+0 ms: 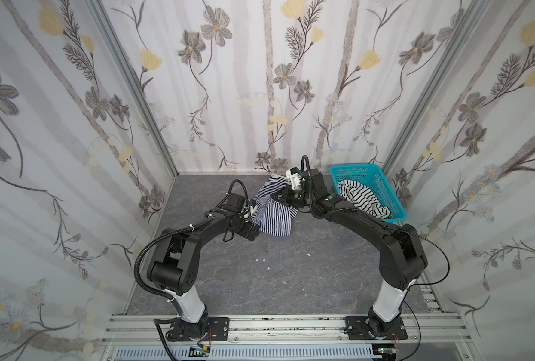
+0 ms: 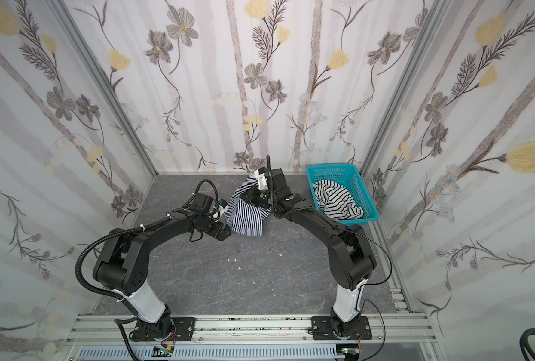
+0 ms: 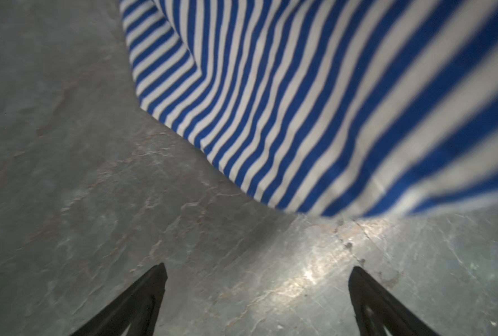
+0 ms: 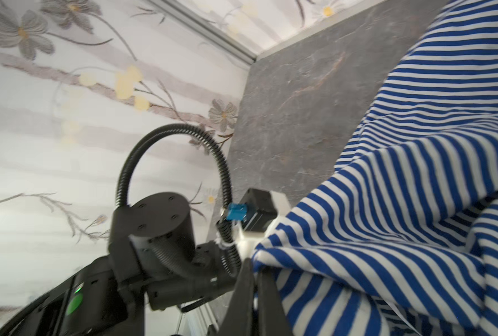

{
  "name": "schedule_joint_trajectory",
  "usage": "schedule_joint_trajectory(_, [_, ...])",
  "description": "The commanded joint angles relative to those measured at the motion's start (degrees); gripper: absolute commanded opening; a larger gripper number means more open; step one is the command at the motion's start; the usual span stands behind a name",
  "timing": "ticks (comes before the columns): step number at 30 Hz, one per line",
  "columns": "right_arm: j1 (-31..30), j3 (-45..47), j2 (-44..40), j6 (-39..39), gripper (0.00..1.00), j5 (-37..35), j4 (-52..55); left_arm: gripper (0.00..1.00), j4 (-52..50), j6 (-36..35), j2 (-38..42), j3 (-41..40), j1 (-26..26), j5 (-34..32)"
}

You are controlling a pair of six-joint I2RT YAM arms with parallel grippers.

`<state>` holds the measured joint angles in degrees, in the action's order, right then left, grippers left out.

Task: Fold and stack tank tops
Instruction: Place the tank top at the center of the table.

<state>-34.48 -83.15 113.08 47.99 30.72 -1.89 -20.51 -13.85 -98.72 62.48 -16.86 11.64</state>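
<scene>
Navy-striped tank top (image 1: 274, 215) hangs bunched over the back middle of the grey table (image 1: 291, 275), its edge pinched between the right gripper's (image 4: 255, 272) 2 closed fingers. The left gripper (image 3: 258, 269) hovers just beside the fabric, jaws spread wide, holding nothing. The black-striped tank top (image 1: 363, 197) lies crumpled in the teal basket (image 1: 350, 169).

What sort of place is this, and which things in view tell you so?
Probably a robot test cell, not a home: two black robot arms bolted to an aluminium rail, wallpapered panels boxing in a grey stone-look tabletop, and a teal perforated plastic basket.
</scene>
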Motion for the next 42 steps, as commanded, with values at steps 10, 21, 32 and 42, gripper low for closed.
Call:
schedule_joint_trajectory(10, [6.0, 5.2, 5.5, -3.5, 0.0, -24.4, 14.3, 1.0, 0.0, 0.6, 4.0, -1.4, 4.9, 1.5])
schedule_joint_trajectory(21, [3.4, 6.5, 6.7, -8.0, 0.06, -29.1, 18.5, 1.0, -6.1, -8.7, 7.1, -8.1, -3.6, 7.4])
schedule_joint_trajectory(32, [-1.9, 11.5, 0.5, -7.2, 0.35, -30.9, 18.1, 0.81, -8.0, -10.2, 11.3, -14.1, -11.1, 6.0])
schedule_joint_trajectory(42, [-3.3, 19.6, -10.0, -4.2, 0.26, -34.0, 14.6, 0.55, -8.1, -8.7, 7.9, -12.9, -15.7, 7.8])
